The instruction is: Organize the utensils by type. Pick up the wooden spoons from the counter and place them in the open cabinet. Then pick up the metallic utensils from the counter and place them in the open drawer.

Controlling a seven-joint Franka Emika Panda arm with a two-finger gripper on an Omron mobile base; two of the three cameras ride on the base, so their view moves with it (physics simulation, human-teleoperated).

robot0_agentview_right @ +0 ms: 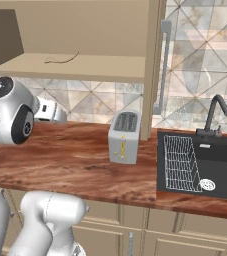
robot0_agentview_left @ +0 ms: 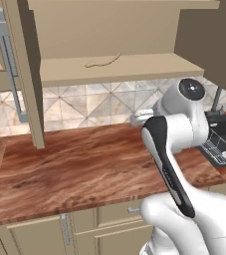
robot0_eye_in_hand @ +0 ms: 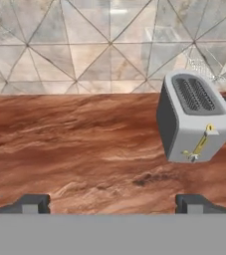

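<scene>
Robot arm facing a reddish wood counter, jaws wide apart and empty.
From left: open cabinet shelf, bare counter, grey toaster, black sink. No utensils are visible; best search before reaching, jaws kept spread.

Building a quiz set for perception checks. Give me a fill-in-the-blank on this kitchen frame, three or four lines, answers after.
1. The toaster stands on the ____.
2. The wire rack lies in the ____.
3. The gripper has its jaws ____, and nothing is between them.
4. The thin curved thing lies on the cabinet ____.

Missing words: counter; sink; open; shelf
</scene>
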